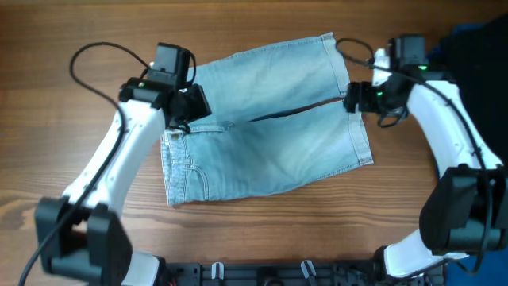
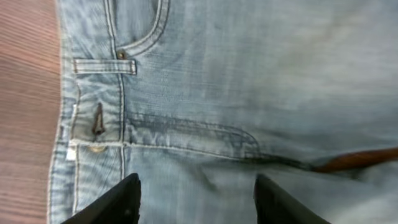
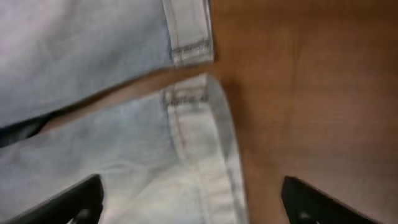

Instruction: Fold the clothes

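The clothes, a pair of pale blue denim jeans [image 1: 270, 131], lie flat across the middle of the table, waistband to the left and stitched hems to the right. A narrow strip of wood shows between the two legs. My left gripper [image 1: 188, 106] hovers over the waistband end. In the left wrist view its fingers [image 2: 118, 202] stand apart above the fly and pocket seams [image 2: 186, 134], gripping nothing, so the gripper [image 2: 196, 202] is open. My right gripper [image 1: 355, 97] is at the hem end, open wide [image 3: 193, 205] over the lower leg's hem [image 3: 199, 149].
A dark garment [image 1: 476, 56] lies at the table's far right, behind the right arm. A bit of bright blue cloth [image 1: 498, 256] shows at the lower right edge. A black rack [image 1: 262, 274] runs along the front edge. Bare wood [image 1: 63, 159] surrounds the jeans.
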### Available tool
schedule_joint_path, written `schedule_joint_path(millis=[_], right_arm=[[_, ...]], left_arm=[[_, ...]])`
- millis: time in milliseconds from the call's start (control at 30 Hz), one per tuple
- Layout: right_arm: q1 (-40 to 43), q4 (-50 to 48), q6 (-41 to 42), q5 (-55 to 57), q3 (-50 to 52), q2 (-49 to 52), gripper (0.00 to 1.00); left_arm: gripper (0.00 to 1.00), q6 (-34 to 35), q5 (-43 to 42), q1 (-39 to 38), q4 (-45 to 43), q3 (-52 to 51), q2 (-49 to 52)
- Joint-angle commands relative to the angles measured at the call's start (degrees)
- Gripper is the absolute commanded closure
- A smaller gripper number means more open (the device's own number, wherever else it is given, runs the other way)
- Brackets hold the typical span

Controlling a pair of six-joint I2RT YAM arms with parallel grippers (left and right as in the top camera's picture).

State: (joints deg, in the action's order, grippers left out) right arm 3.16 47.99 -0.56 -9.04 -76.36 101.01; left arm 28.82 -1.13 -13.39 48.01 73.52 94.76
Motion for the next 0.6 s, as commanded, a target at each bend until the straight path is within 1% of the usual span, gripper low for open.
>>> schedule_joint_path(millis=[0,67,167,300,400,433,500,567], right_arm=[[4.1,-2.6,-8.4,-8.7,0.0,3.0,0.37],[5.2,-4.9,-8.9,-8.8,0.0,4.8,0.4],[5.4,-6.2,-16.1,-16.7,0.0,7.7,0.39],[5.4,-8.7,-15.7,-18.0,0.0,9.3,0.42],[5.4,-9.1,-15.8,-18.0,0.0,9.3,0.42],[5.4,-9.2,-15.8,-18.0,0.0,9.3,0.42],[5.4,-9.2,-15.8,-18.0,0.0,9.3,0.42],[5.4,-9.2,-15.7,-18.0,0.0,9.3,0.42]], left_arm=[[0.42,-0.1,0.4,0.2,-0.8,-0.5,7.1],[0.4,-0.1,0.4,0.2,-1.1,-0.5,9.9],[0.4,-0.1,1.5,0.2,-1.2,-0.5,13.2],[0.41,0.0,8.5,0.2,-0.9,-0.5,14.0],[0.47,0.0,8.5,0.2,-0.3,-0.5,14.0],[0.47,0.0,8.5,0.3,-0.3,-0.2,13.3],[0.4,0.2,8.5,1.0,0.2,0.1,10.5],[0.38,0.2,8.7,3.4,2.5,0.1,8.0]])
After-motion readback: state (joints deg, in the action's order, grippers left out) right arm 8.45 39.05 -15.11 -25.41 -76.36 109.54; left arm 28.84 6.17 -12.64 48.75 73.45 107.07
